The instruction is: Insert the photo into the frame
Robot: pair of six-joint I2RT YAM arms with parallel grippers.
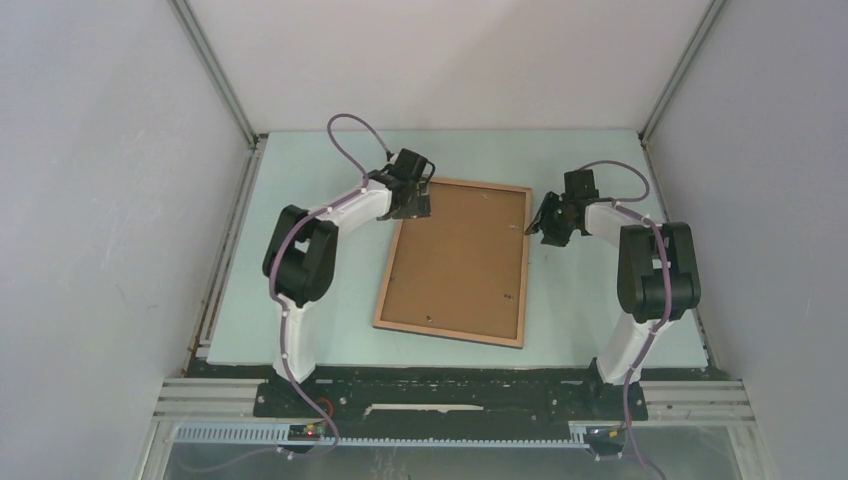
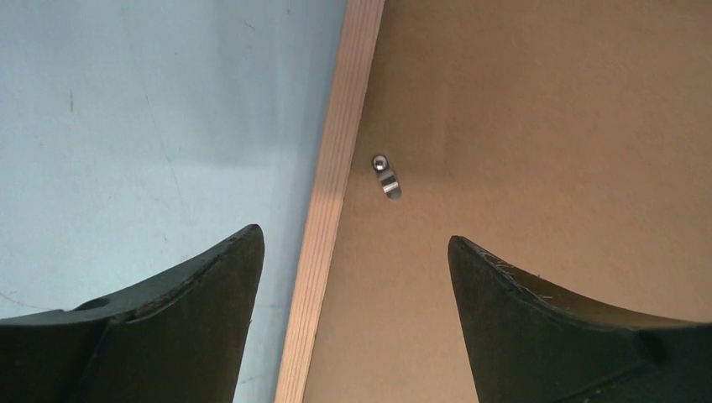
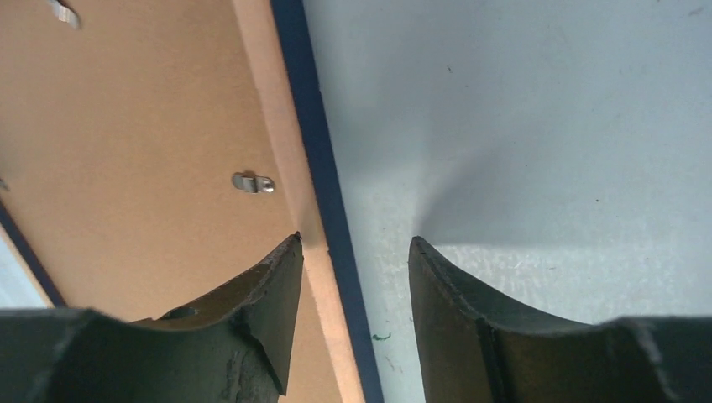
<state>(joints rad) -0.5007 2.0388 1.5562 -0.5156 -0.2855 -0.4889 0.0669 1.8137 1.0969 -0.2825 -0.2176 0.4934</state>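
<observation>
The frame [image 1: 455,262] lies flat on the table with its plain brown back board up. The photo is out of view. My left gripper [image 1: 412,205] hangs over the frame's upper left edge. In the left wrist view the left gripper [image 2: 353,233] is open, its fingers either side of the light wooden rail [image 2: 336,168], nothing between them. My right gripper [image 1: 545,222] is at the upper right edge. In the right wrist view the right gripper [image 3: 356,238] is open over that rail [image 3: 290,143], holding nothing.
Small metal turn clips [image 2: 387,178] [image 3: 253,183] sit on the back board near the rails. The pale green table mat [image 1: 300,260] is boxed in by grey walls on three sides. A metal rail [image 1: 460,405] with the arm bases runs along the near edge.
</observation>
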